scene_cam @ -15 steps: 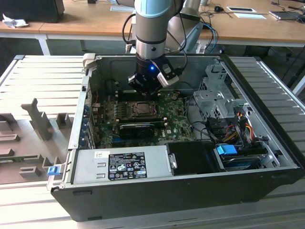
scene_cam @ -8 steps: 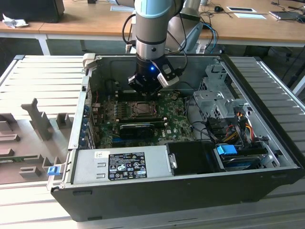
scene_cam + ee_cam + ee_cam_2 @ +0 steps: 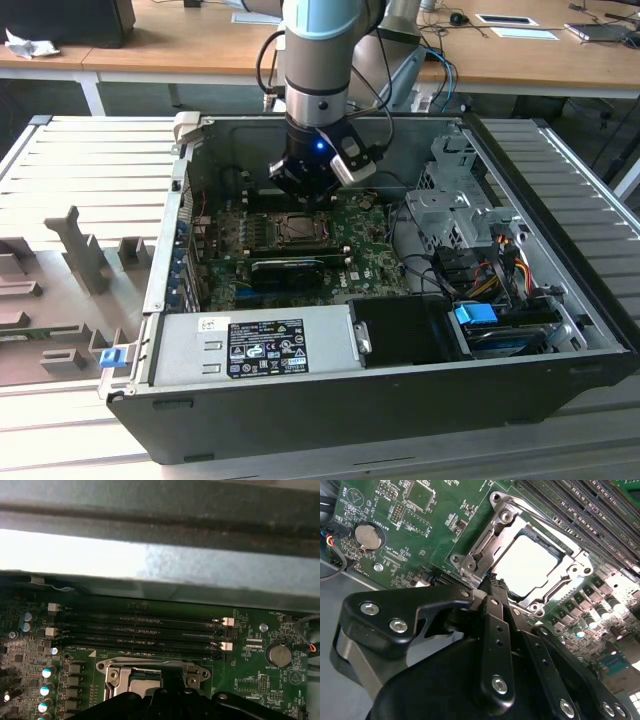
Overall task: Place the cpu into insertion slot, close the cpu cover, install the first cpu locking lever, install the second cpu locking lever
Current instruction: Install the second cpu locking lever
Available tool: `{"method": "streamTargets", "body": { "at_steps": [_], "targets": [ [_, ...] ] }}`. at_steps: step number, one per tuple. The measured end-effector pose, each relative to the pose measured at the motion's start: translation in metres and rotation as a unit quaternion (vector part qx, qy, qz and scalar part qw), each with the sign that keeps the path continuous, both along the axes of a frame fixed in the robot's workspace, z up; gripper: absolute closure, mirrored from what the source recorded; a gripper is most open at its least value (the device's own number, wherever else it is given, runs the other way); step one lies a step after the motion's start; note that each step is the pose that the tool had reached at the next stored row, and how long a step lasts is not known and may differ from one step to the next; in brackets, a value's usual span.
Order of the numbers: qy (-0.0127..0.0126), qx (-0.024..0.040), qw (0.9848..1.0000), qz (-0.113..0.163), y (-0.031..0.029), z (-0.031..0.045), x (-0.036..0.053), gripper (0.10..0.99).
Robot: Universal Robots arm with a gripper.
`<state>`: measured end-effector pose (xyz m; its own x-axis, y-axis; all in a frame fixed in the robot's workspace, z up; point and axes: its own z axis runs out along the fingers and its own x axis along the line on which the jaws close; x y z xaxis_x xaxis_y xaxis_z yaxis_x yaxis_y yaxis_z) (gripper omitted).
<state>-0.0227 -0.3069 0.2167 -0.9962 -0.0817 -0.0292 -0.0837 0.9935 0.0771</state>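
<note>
PC case [image 3: 400, 400]: big open tower lying on its side on the ribbed grey worktop [image 3: 90, 160]. Everything else here is placed relative to the CPU socket on the board inside it.

arm [image 3: 320, 60]: comes straight down into the case, wrist parked right over the socket's far edge in the exterior view.

motherboard [image 3: 420, 540]: green, flat on the case floor. RAM slots [image 3: 140, 630] run alongside the socket on both sides; the coin cell battery [image 3: 368, 536] sits well off a corner of it.

gripper [image 3: 492, 580]: jaws pinched together and holding nothing, as far as I can judge from the second wrist view. Tip sits right at the socket's edge, by the cover's hinge-side brackets.

insertion slot [image 3: 470, 562]: metal-rimmed socket, directly past the tip of the jaws.

cpu cover [image 3: 570, 575]: looks folded down flat around the chip, pale face showing through the cut-out.

cpu [image 3: 527, 565]: already seated in the socket, silvery top up, just beyond the fingertip. It's square, so no real long axis.

locking levers: a thin wire bar [image 3: 517, 504] runs along the socket's far edge; can't tell if it's latched.
</note>
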Motion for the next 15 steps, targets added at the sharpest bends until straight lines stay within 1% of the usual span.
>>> {"method": "streamTargets", "body": {
  "at_steps": [9, 12, 13, 15],
  "targets": [
    [0.0001, 0.0000, 1.0000, 0.000, -0.0073, 0.0000, 0.0002, 0.980],
    [0.0002, 0.0003, 1.0000, 0.000, -0.0081, 0.0010, 0.0002, 0.980],
    [0.0002, 0.0003, 1.0000, 0.000, -0.0082, 0.0020, 0.0002, 0.980],
    [0.0002, 0.0004, 1.0000, 0.000, -0.0083, 0.0076, 0.0003, 0.980]
  ]
}}
